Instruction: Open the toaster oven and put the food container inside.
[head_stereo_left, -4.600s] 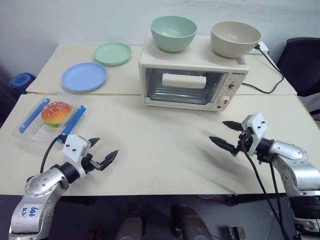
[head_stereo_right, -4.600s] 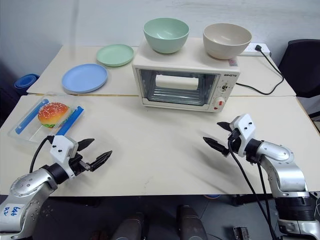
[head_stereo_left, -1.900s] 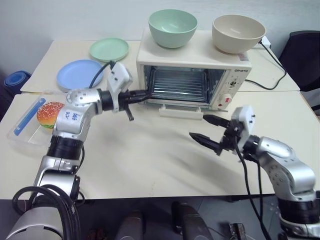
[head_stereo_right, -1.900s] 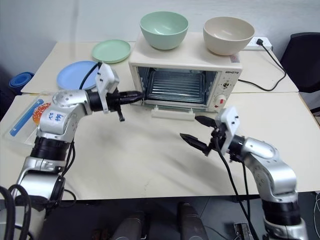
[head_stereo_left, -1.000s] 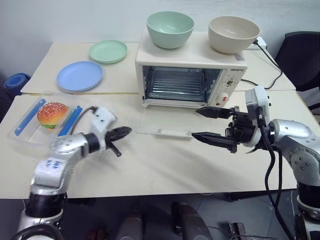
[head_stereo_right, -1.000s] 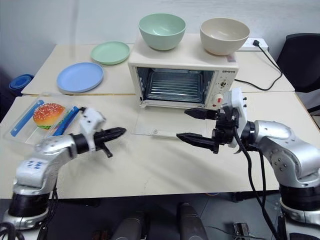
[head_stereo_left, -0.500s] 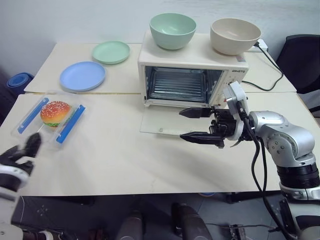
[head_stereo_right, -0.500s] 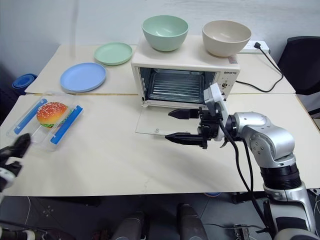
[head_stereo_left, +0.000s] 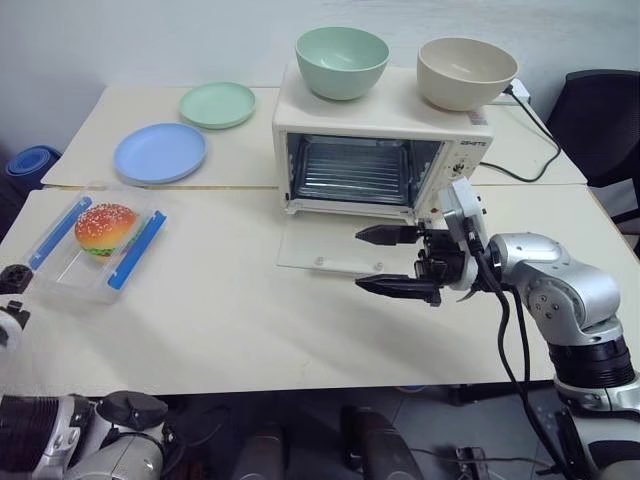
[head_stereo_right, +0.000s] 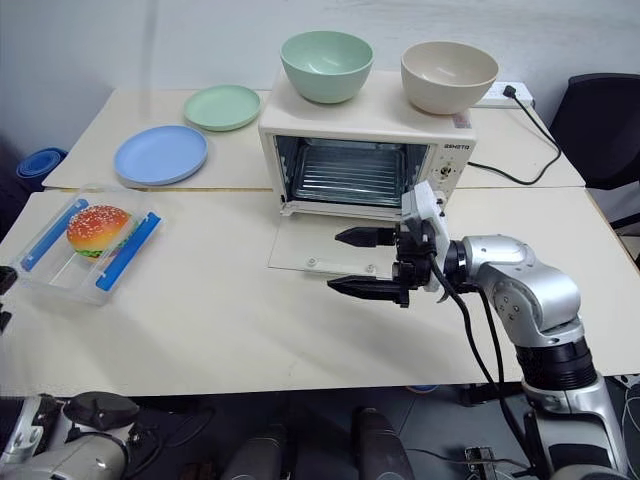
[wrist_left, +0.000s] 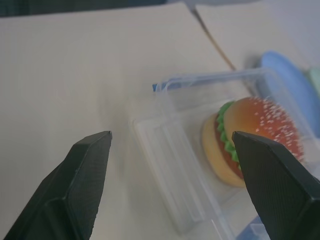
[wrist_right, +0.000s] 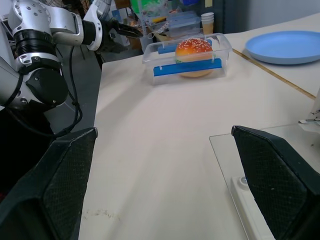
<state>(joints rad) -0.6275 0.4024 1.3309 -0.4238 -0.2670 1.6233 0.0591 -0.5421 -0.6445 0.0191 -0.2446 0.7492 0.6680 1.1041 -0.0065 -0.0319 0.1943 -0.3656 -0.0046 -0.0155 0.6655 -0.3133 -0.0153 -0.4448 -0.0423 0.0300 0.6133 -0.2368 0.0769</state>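
- While the toaster oven (head_stereo_left: 378, 140) stands with its glass door (head_stereo_left: 335, 248) dropped flat onto the desk (head_stereo_left: 230, 320), I see my right gripper (head_stereo_left: 385, 260) hovering just over that door's front edge, pointing along the desk toward my left.
- Its two black fingers (head_stereo_left: 398, 288) are spread wide with nothing between them; the door handle (head_stereo_left: 345, 264) lies just beneath and a little beyond the lower finger.
- Behind this gripper the oven cavity is open and the wire rack (head_stereo_left: 352, 172) is bare.
- On the oven's roof, above and behind the right gripper, sit a green bowl (head_stereo_left: 342, 62) and a beige bowl (head_stereo_left: 465, 72).
- The food container (head_stereo_left: 92, 240) rests on the desk well away from the right gripper, near the desk's left edge, with the burger (head_stereo_left: 104, 228) inside and the blue clip strips (head_stereo_left: 137, 249) along its two long sides.
- In the left wrist view my left gripper (wrist_left: 172, 145) faces the container's near corner, fingers (wrist_left: 80, 175) standing wide apart on either side of it, not touching it and holding nothing.
- In the right wrist view that left gripper (wrist_right: 120, 31) hangs off the desk edge, just beside the container.
- Beyond the container, further from the left gripper, lie a blue plate (head_stereo_left: 160, 152) and a green plate (head_stereo_left: 217, 104).
- A black cable (head_stereo_left: 535, 140) runs from behind the oven, looping back to the oven's right side.
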